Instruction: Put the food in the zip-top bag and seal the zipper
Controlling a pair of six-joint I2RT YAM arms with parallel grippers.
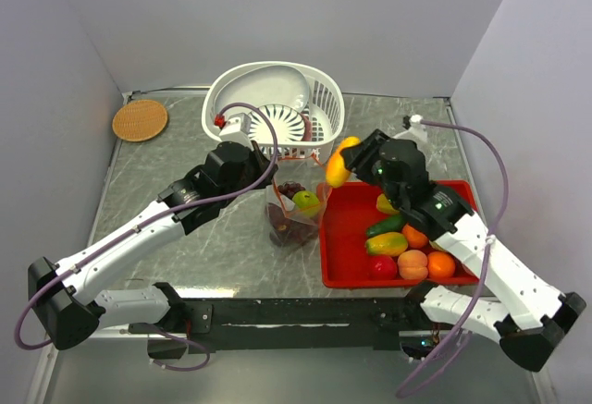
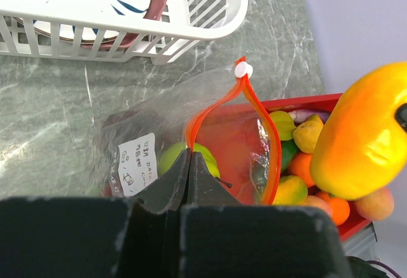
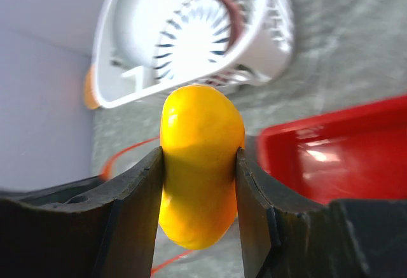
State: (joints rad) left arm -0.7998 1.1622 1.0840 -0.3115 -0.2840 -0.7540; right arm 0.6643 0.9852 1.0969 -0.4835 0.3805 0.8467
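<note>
the orange mango (image 3: pixel 200 163) is gripped between the fingers of the right gripper (image 1: pixel 344 164) and held in the air over the left rim of the red tray (image 1: pixel 344 247), just beside the zip-top bag (image 2: pixel 121 132). the bag's open mouth is pinched at the zipper (image 2: pixel 272 144) by the clenched left gripper (image 2: pixel 187 179). a green pear (image 2: pixel 166 158) is seen inside.

The left arm (image 1: pixel 129 238) and right arm (image 1: pixel 490 256) each have white tubular links, black joint housings and a black base block. A purple cable (image 1: pixel 499 168) runs along each arm. A small green light (image 1: pixel 426 206) shows on the right arm. The fingers (image 2: pixel 168 182) are matte black and wedge-shaped.
</note>
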